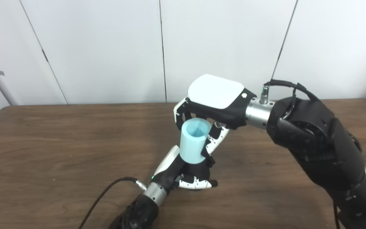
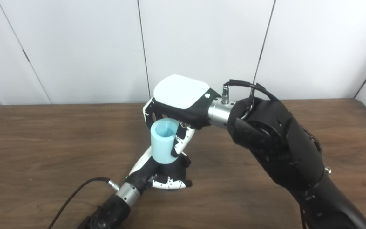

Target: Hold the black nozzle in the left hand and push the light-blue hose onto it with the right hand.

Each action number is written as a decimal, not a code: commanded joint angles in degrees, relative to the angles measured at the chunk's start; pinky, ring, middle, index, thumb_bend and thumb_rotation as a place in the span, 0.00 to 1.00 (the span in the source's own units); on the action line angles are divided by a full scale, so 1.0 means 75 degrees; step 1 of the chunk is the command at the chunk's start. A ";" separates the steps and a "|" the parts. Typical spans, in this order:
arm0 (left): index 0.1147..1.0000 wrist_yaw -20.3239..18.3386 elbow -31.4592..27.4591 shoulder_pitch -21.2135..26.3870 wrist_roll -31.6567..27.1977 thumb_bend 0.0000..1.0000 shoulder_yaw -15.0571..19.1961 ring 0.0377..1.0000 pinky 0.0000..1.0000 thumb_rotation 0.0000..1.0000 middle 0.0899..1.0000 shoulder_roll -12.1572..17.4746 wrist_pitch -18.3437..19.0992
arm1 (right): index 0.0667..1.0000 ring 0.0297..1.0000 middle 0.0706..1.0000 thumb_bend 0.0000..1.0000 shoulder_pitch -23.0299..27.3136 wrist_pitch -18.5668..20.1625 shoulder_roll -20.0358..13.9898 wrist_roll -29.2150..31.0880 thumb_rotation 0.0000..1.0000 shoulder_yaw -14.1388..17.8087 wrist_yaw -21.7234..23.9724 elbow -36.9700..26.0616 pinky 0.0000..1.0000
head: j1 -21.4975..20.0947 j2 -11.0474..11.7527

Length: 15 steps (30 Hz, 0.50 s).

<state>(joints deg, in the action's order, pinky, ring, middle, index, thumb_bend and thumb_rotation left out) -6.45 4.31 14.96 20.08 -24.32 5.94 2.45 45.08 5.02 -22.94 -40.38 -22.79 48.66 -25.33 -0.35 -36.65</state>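
Observation:
A short light-blue hose [image 1: 194, 141] stands upright in mid-air over the table, its open end facing up. My right hand [image 1: 213, 101] reaches in from the right with its fingers and thumb wrapped round the hose. Directly below, my left hand [image 1: 186, 173] is partly open under the hose's bottom end. The black nozzle shows in the left hand's grip, just below the hose. In the right eye view the same hose [image 2: 164, 141] sits between the right hand [image 2: 179, 97] and the left hand [image 2: 162, 175].
A brown wooden table [image 1: 43, 143] spreads under both arms. A black cable [image 1: 106, 192] runs from the left wrist toward the bottom edge. White wall panels stand behind the table's far edge.

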 commanded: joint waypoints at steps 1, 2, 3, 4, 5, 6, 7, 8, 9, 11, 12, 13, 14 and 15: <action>0.37 -0.0459 0.0383 -0.0325 0.0123 0.51 -0.0242 0.60 0.86 0.00 0.51 0.0016 0.0388 | 0.50 0.34 0.44 0.51 0.0319 -0.0107 -0.0130 -0.0173 0.00 0.0078 -0.0046 0.0054 0.26 | -0.0020 0.0013; 0.37 -0.0458 0.0392 -0.0322 0.0121 0.51 -0.0240 0.60 0.86 0.00 0.51 0.0014 0.0388 | 0.50 0.34 0.44 0.51 0.0318 -0.0118 -0.0129 -0.0190 0.00 0.0082 -0.0041 0.0061 0.26 | -0.0020 0.0013; 0.37 -0.0461 0.0417 -0.0314 0.0108 0.51 -0.0237 0.60 0.86 0.00 0.51 0.0012 0.0377 | 0.50 0.34 0.44 0.51 0.0318 -0.0123 -0.0130 -0.0218 0.00 0.0082 -0.0028 0.0065 0.26 | -0.0014 0.0015; 0.37 -0.0464 0.0433 -0.0309 0.0100 0.51 -0.0234 0.60 0.86 0.00 0.51 0.0010 0.0370 | 0.50 0.35 0.44 0.51 0.0318 -0.0128 -0.0129 -0.0239 0.00 0.0083 -0.0018 0.0068 0.27 | -0.0014 0.0015; 0.37 -0.0473 0.0444 -0.0305 0.0090 0.51 -0.0235 0.60 0.86 0.00 0.51 0.0009 0.0370 | 0.50 0.35 0.44 0.51 0.0316 -0.0150 -0.0135 -0.0265 0.00 0.0085 -0.0020 0.0073 0.27 | -0.0015 0.0019; 0.37 -0.0480 0.0438 -0.0305 0.0097 0.51 -0.0243 0.60 0.86 0.00 0.50 0.0012 0.0378 | 0.50 0.36 0.43 0.51 0.0317 -0.0181 -0.0144 -0.0297 0.00 0.0086 -0.0031 0.0079 0.28 | -0.0015 0.0019; 0.37 -0.0486 0.0420 -0.0307 0.0110 0.51 -0.0251 0.60 0.86 0.00 0.50 0.0013 0.0396 | 0.50 0.37 0.44 0.52 0.0315 -0.0214 -0.0149 -0.0329 0.00 0.0090 -0.0047 0.0086 0.29 | -0.0015 0.0019; 0.37 -0.0488 0.0408 -0.0308 0.0116 0.51 -0.0257 0.60 0.86 0.00 0.50 0.0015 0.0396 | 0.49 0.38 0.44 0.52 0.0312 -0.0241 -0.0149 -0.0358 0.00 0.0097 -0.0063 0.0090 0.31 | -0.0004 0.0014; 0.37 -0.0487 0.0409 -0.0307 0.0114 0.51 -0.0258 0.60 0.86 0.00 0.50 0.0017 0.0381 | 0.49 0.39 0.44 0.52 0.0310 -0.0258 -0.0143 -0.0379 0.00 0.0104 -0.0073 0.0095 0.31 | -0.0004 0.0013; 0.37 -0.0484 0.0454 -0.0298 0.0078 0.51 -0.0247 0.59 0.86 0.00 0.50 0.0015 0.0324 | 0.49 0.39 0.45 0.52 0.0301 -0.0278 -0.0119 -0.0407 0.00 0.0119 -0.0099 0.0108 0.32 | -0.0018 -0.0001; 0.37 -0.0482 0.0473 -0.0296 0.0065 0.51 -0.0241 0.58 0.86 0.00 0.50 0.0015 0.0301 | 0.48 0.39 0.45 0.52 0.0296 -0.0289 -0.0106 -0.0422 0.00 0.0123 -0.0116 0.0116 0.33 | -0.0019 0.0002; 0.38 -0.0480 0.0474 -0.0299 0.0064 0.51 -0.0238 0.58 0.85 0.00 0.50 0.0019 0.0288 | 0.48 0.39 0.46 0.52 0.0292 -0.0300 -0.0094 -0.0437 0.00 0.0126 -0.0134 0.0123 0.33 | -0.0019 -0.0001; 0.38 -0.0483 0.0448 -0.0308 0.0075 0.51 -0.0240 0.58 0.85 0.00 0.50 0.0024 0.0297 | 0.48 0.40 0.46 0.52 0.0294 -0.0307 -0.0084 -0.0454 0.00 0.0124 -0.0145 0.0127 0.33 | -0.0021 0.0000; 0.37 -0.0488 0.0418 -0.0317 0.0088 0.51 -0.0243 0.58 0.85 0.00 0.50 0.0030 0.0312 | 0.48 0.40 0.47 0.52 0.0302 -0.0311 -0.0076 -0.0473 0.00 0.0120 -0.0148 0.0129 0.34 | -0.0029 -0.0010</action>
<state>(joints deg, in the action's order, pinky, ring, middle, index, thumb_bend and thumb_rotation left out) -6.45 4.67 15.00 20.06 -24.33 5.95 1.88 45.12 3.61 -22.91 -42.43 -22.61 48.37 -24.49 -0.44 -36.56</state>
